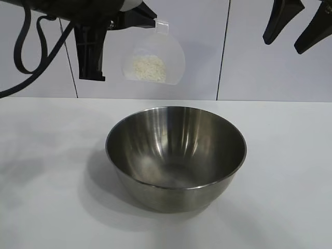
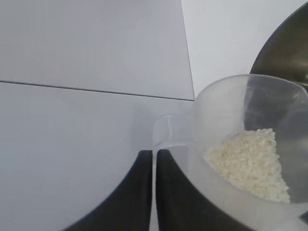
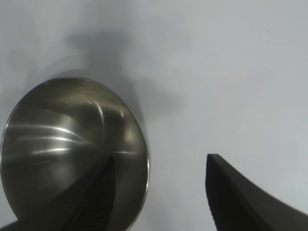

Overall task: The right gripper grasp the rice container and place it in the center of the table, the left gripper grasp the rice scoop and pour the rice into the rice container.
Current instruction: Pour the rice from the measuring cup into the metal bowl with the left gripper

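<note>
Above the bowl [image 1: 176,155], the left gripper [image 2: 154,192] pinches the scoop [image 1: 153,61] by its handle, rice [image 1: 149,68] inside; right gripper [image 1: 298,26] hangs wide apart.

Left pincer [image 1: 147,21] raised, clamped; right pincer [image 1: 297,31] raised, spread.

Shiny silver-grey steel bowl [image 1: 176,155] with pale streaked reflections, on a plain matte white tabletop [image 1: 290,155]. Clear, faintly milky plastic cup [image 1: 153,59] containing white rice grains [image 1: 149,68]. Both grippers, left [image 2: 155,166] and right [image 1: 298,23], are black.
</note>
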### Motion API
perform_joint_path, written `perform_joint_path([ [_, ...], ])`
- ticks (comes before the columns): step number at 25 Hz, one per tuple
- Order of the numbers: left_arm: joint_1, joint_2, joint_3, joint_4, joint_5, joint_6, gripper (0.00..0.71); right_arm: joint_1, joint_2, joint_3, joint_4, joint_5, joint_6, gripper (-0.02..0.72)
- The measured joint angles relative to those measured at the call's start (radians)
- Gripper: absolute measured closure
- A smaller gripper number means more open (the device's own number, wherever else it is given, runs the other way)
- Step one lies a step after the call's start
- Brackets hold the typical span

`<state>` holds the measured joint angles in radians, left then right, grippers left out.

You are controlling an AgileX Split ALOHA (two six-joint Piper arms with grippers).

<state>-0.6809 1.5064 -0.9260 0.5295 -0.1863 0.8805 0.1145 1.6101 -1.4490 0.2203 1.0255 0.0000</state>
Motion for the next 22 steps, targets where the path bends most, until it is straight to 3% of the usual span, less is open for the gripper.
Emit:
perform_joint_path([
  [8, 0.0, 0.029, 0.026, -0.26, -0.137, 0.254, 0.704, 0.0, 0.0, 0.0, 0.001, 0.0, 0.0, 0.313],
  [15, 0.0, 0.029, 0.089, -0.297, -0.242, 0.431, 0.704, 0.0, 0.0, 0.0, 0.001, -0.018, 0.0, 0.313],
  [22, 0.0, 0.029, 0.163, -0.395, -0.364, 0.733, 0.704, 0.0, 0.0, 0.0, 0.001, -0.023, 0.0, 0.313],
])
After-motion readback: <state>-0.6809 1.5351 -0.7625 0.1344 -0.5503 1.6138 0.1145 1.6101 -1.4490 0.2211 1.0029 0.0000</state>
